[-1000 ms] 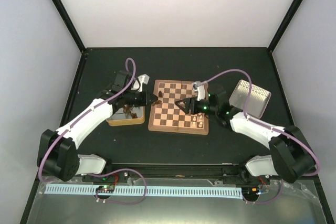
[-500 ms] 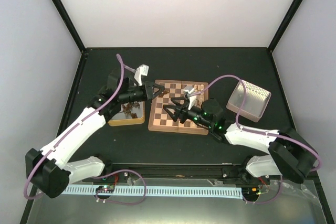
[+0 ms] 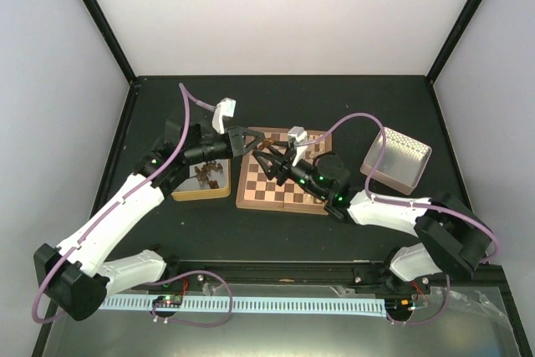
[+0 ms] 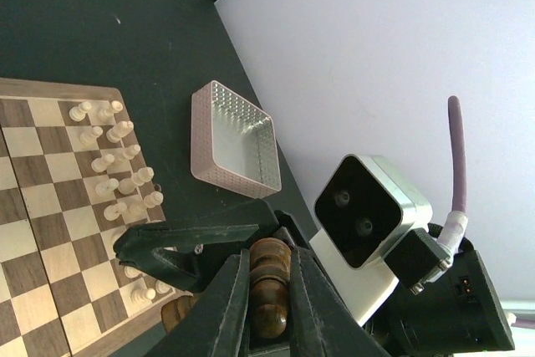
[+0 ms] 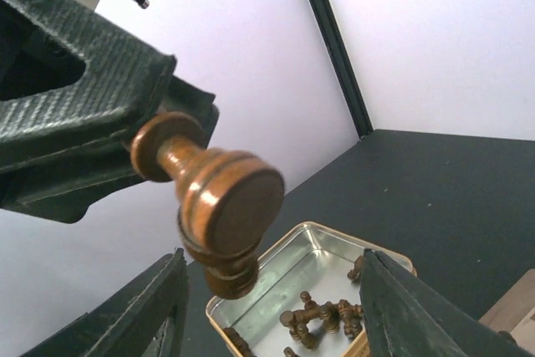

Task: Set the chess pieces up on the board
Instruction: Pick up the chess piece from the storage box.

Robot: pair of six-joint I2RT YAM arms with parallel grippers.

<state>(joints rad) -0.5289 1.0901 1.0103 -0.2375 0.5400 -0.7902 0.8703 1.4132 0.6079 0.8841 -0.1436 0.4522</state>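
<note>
My left gripper is shut on a dark brown chess piece and holds it in the air over the far-left corner of the board. My right gripper is open, facing the left one, with its fingers wide apart. The held piece hangs just in front of them, base toward the camera. Cream pieces stand in two rows along one board edge. More dark pieces lie in the yellowish tin.
The tin sits left of the board. A silvery perforated tray sits right of it and also shows in the left wrist view. Black frame posts stand at the back corners.
My left gripper has risen from the tin and swung right with the dark piece. My right gripper has moved left across the board and now faces it.
</note>
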